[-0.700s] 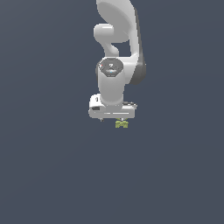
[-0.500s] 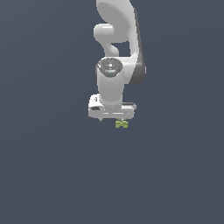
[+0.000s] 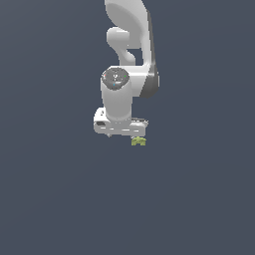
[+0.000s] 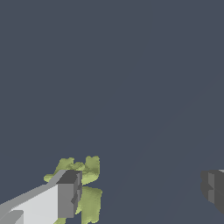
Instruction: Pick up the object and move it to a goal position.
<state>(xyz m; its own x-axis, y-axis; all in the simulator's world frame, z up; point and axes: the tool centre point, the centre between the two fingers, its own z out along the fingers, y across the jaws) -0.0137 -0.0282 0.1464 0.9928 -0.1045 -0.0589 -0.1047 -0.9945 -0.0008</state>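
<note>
We saw the claw [image 4: 140, 192] spread wide, gripping nothing; one finger [image 4: 68, 194] sat right against the object [image 4: 89, 203], partly covering it, the other well apart. In the exterior view the object [image 3: 138, 142] peeked out just under the claw's right end. The arm [image 3: 127, 60] reached straight down.

Object [image 3: 138, 142] just below claw [image 3: 121, 133], exterior view's right.

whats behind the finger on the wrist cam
The yellow-green object sits behind one finger, which covers part of it. The gripper is open; between the fingers part of the object and the plain grey floor show.
</note>
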